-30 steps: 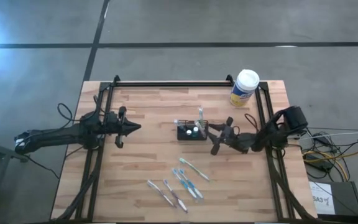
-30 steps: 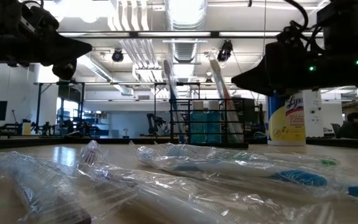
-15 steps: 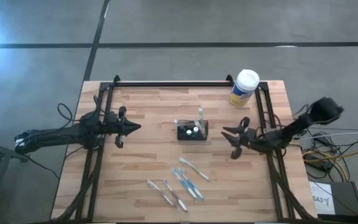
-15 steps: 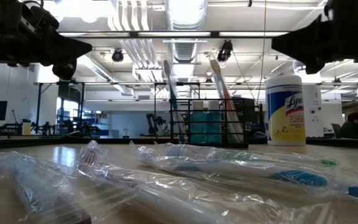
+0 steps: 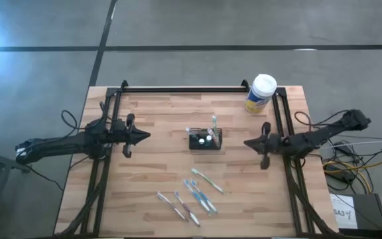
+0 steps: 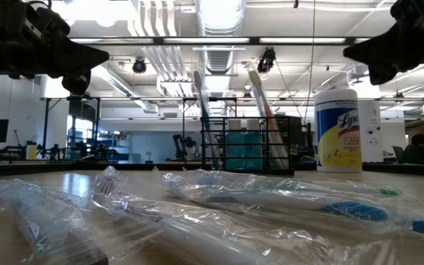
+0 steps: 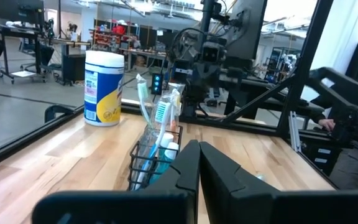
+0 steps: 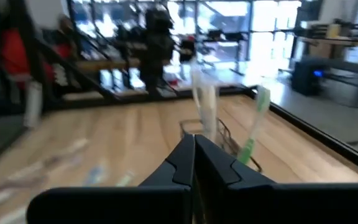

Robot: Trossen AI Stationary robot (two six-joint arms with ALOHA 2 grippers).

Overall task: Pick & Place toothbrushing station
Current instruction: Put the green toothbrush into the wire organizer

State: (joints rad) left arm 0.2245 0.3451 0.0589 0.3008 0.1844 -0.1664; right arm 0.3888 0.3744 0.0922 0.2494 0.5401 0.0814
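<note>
The toothbrushing station, a small black mesh caddy, stands on its base at the table's middle. Toothbrushes stick up out of its compartments. It also shows in the left wrist view and the right wrist view. My left gripper hovers level to the caddy's left, shut and holding nothing. My right gripper hovers level to the caddy's right, clear of it, also shut on nothing. In the low view both grippers hang above the table.
Several plastic-wrapped toothbrushes lie on the wood near the front edge, close to the low camera. A yellow canister with a white lid stands at the far right corner. Black frame rails run along the table's far, left and right sides.
My right gripper has drawn back from beside the caddy toward the table's right edge, risen, levelled out and shut its fingers on nothing. The caddy and its toothbrushes have stayed where they were.
</note>
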